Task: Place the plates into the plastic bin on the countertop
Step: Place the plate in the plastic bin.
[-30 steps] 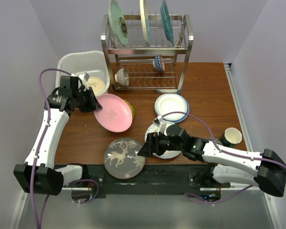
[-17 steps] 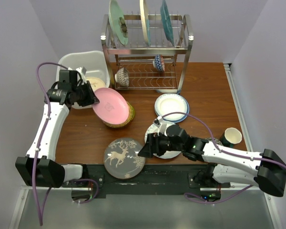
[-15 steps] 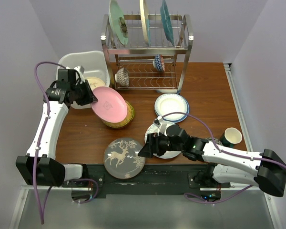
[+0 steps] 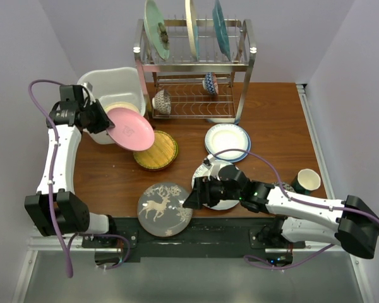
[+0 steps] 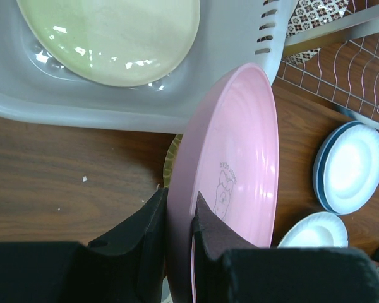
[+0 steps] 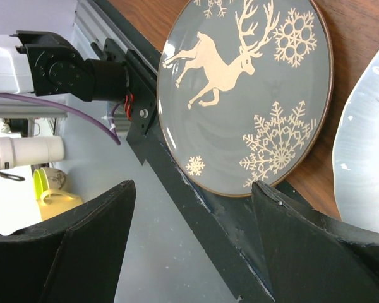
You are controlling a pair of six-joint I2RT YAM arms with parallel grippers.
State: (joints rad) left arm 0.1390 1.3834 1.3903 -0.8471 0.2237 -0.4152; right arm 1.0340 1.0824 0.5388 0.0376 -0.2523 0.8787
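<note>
Left gripper (image 5: 178, 211) pinched tilted round pink plate (image 5: 240, 158) by rim beside white perforated plastic bin (image 4: 107, 77); thin hold risked slip. Right gripper (image 4: 194, 196) spread.

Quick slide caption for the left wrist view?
Left gripper grips the pink plate edge-on beside the plastic bin, pale green plate already inside.

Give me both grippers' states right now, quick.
Left gripper: shut on the pink plate, pinching its rim.
Right gripper: open, holding nothing.
</note>
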